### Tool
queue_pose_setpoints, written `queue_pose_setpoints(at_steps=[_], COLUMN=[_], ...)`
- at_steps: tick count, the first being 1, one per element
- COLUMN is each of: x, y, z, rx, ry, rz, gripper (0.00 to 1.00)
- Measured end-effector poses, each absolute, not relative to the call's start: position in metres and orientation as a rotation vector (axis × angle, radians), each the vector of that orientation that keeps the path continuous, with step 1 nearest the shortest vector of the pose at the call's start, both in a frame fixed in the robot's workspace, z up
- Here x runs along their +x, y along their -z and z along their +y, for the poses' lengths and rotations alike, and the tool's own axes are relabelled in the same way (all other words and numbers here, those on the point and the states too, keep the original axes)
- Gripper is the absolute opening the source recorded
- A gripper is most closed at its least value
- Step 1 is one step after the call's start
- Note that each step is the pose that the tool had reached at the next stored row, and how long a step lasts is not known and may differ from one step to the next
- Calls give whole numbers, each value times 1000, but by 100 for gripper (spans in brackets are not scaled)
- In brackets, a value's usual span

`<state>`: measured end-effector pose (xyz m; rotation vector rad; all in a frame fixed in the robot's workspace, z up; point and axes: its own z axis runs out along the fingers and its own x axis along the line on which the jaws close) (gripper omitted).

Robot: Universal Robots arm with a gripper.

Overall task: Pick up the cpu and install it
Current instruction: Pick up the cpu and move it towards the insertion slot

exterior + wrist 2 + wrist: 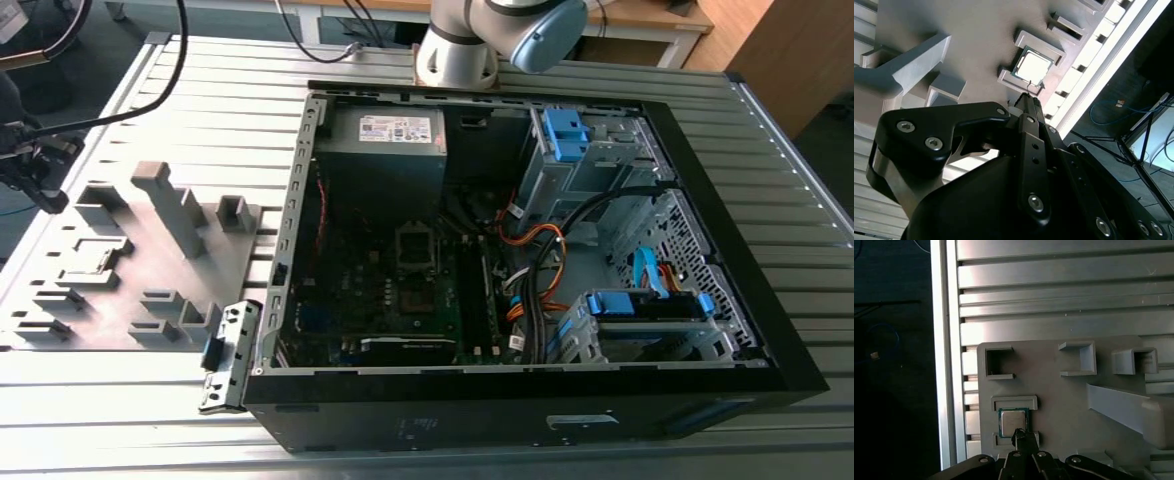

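The cpu [1013,421] is a small square chip with a shiny silver top. It lies flat in a shallow recess of the grey fixture plate [1064,405], between two low grey brackets. It also shows as the cpu [1032,67] on the plate [964,30]. My gripper [1022,434] hovers well above the chip, its black fingers drawn together to a point with nothing between them. The same tip [1030,98] hangs high above the chip. In the exterior view the gripper [32,160] is at the far left, over the plate [134,260].
An open black computer case [534,400] lies on the slatted metal table [160,400], with the motherboard and its socket [414,246] inside, plus cables and blue-tabbed drive cages. The plate carries tall grey holders [174,205]. The table edge [946,365] runs beside the plate.
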<state>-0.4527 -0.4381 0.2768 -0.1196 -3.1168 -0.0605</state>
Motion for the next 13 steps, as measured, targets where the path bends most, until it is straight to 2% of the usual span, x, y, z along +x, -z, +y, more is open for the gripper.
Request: queue_pose_setpoints(at_steps=[13], x=[-457], y=[-265], z=[-439], rx=[-120], ry=[63], rz=[-3149], gripper=[11])
